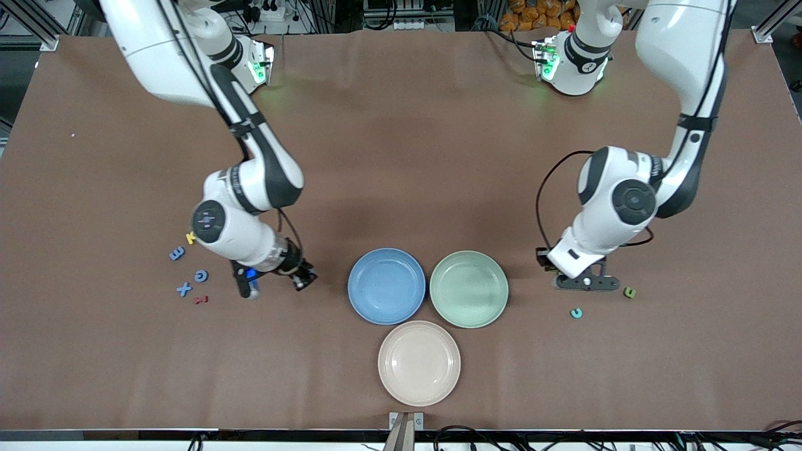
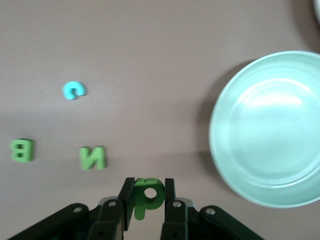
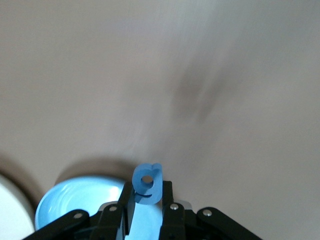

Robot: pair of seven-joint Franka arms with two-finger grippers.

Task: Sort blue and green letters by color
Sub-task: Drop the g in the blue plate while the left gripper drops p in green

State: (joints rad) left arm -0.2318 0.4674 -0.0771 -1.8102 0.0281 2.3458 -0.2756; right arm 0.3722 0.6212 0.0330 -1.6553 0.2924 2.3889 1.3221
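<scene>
My right gripper (image 1: 249,279) is shut on a blue letter g (image 3: 147,180), over the table between a letter group and the blue plate (image 1: 386,286). Blue letters lie there: one like a B (image 1: 177,253), a G (image 1: 201,275) and an X (image 1: 183,289). My left gripper (image 2: 148,187) is shut on a green letter p (image 2: 147,196), over the table beside the green plate (image 2: 267,127). Green letters B (image 2: 22,150) and N (image 2: 92,158) and a teal c (image 2: 74,90) lie by it. In the front view the left gripper (image 1: 586,283) hides the p.
A beige plate (image 1: 419,362) sits nearer the front camera than the blue and green plates (image 1: 468,289). A yellow letter (image 1: 190,238) and a dark red letter (image 1: 200,299) lie among the blue ones. A green letter (image 1: 629,292) and the teal c (image 1: 576,312) lie beside the left gripper.
</scene>
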